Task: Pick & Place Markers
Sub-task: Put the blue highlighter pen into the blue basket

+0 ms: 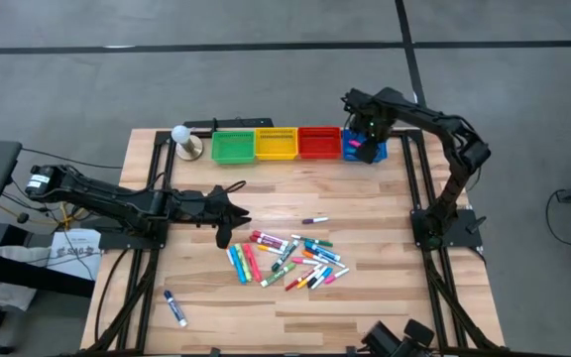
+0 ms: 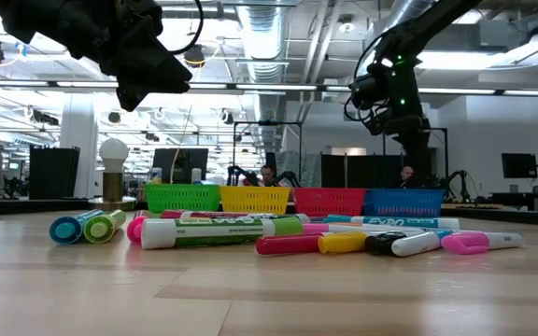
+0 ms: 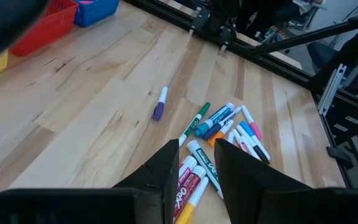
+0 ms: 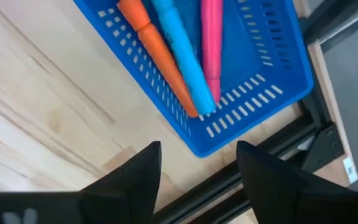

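Note:
A heap of capped markers (image 1: 290,260) in blue, pink, green, red, orange and white lies mid-table; one purple-capped marker (image 1: 313,220) lies apart beyond it, and a blue-capped one (image 1: 174,308) rests near the left front. My left gripper (image 1: 228,226) hovers open, above and just left of the heap (image 3: 219,140). My right gripper (image 1: 365,142) hangs open over the blue bin (image 4: 229,74), where an orange (image 4: 157,53), a light blue (image 4: 182,56) and a pink marker (image 4: 211,43) lie.
Green (image 1: 231,147), yellow (image 1: 276,144) and red (image 1: 319,143) bins stand in a row left of the blue one along the far edge. A white ball on a stand (image 1: 184,141) sits at their left end. Bare wood spreads around the heap.

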### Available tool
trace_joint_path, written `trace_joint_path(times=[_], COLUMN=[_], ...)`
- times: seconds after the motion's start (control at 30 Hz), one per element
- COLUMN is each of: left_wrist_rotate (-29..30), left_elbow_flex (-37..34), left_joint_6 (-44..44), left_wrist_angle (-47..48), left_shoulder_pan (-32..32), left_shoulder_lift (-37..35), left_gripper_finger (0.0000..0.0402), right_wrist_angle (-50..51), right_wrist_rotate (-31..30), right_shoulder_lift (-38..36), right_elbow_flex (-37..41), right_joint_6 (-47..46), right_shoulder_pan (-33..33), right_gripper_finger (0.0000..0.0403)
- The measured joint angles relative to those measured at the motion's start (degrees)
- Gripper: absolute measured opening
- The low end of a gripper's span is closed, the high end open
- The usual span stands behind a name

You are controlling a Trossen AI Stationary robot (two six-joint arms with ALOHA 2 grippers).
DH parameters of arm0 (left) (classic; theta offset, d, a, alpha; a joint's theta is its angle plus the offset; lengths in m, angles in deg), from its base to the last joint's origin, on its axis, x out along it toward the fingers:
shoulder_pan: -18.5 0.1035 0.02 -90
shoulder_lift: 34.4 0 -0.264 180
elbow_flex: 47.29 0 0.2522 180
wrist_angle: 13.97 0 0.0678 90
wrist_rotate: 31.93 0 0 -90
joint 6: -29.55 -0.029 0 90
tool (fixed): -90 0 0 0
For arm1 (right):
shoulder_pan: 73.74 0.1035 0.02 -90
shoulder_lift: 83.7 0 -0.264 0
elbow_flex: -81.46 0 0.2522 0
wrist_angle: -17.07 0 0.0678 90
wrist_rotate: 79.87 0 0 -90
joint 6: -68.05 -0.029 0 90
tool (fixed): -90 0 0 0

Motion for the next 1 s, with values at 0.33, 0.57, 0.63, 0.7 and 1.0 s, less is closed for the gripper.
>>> trace_joint_path(times=[0.33,0.57,0.63,0.7,1.0], left_wrist_rotate=[1.41,0.72,-0.95,-2.56,-6.32], left_elbow_flex=[0.0,0.0,0.0,0.0,0.02], left_joint_6=[1.4,-8.49,-13.12,-16.24,-26.14], left_wrist_angle=[-0.44,-0.5,-0.43,0.32,13.38], left_shoulder_pan=[1.46,1.36,0.71,0.15,-5.29], left_shoulder_lift=[0.0,0.0,0.0,0.0,0.0], left_gripper_finger=[0.0102,0.0102,0.0102,0.0102,0.0102], right_wrist_angle=[-4.44,-12.2,-13.8,-14.45,-14.65], right_wrist_rotate=[2.02,10.37,11.87,12.43,12.28], right_shoulder_lift=[-10.51,-19.42,-21.14,-22.54,-23.26], right_elbow_flex=[0.0,-0.02,-0.02,-0.02,-0.02], right_joint_6=[-5.57,-11.63,-13.01,-13.72,-14.81], right_shoulder_pan=[5.45,14.27,17.09,20.29,33.08], right_gripper_finger=[0.0153,0.0112,0.0106,0.0103,0.0103])
